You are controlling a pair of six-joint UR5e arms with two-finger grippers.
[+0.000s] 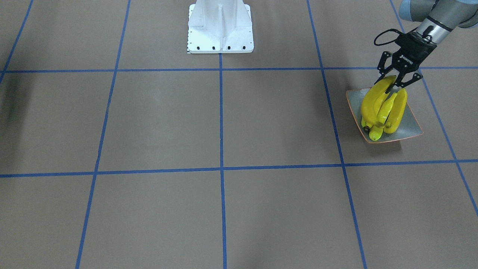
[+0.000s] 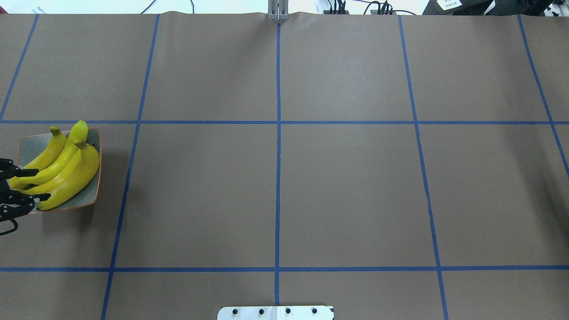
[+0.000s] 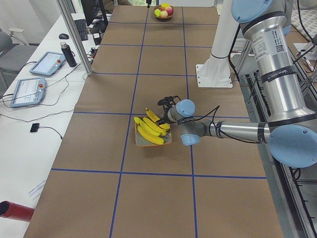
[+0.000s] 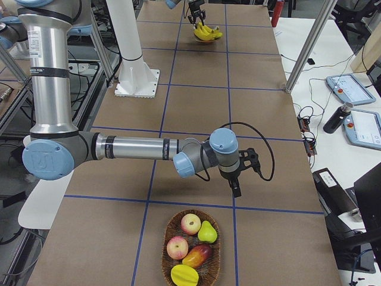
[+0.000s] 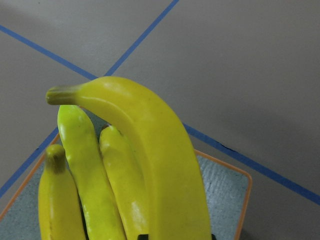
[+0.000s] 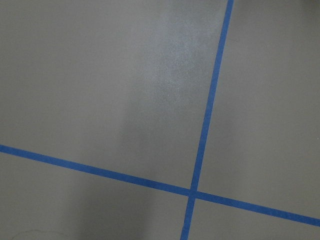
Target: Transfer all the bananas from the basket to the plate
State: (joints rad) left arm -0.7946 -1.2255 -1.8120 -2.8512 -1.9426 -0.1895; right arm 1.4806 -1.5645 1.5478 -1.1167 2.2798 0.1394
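Observation:
Several yellow bananas (image 1: 384, 108) lie side by side on the square grey-green plate (image 1: 410, 123) at my far left; the overhead view shows the bananas (image 2: 66, 173) and plate (image 2: 31, 144) too. My left gripper (image 1: 395, 86) is opening around the near end of the top banana (image 5: 155, 150), which rests on the others. The woven basket (image 4: 190, 250) stands at the table's opposite end and holds apples, a pear and other fruit. My right gripper (image 4: 237, 185) hovers just behind the basket, pointing down; it is wide open.
The white robot base (image 1: 220, 30) stands at the table's middle rear edge. Blue tape lines divide the brown table (image 2: 275, 178) into squares. A side bench with tablets (image 3: 29, 84) and a bottle (image 3: 68, 53) runs along the operators' side.

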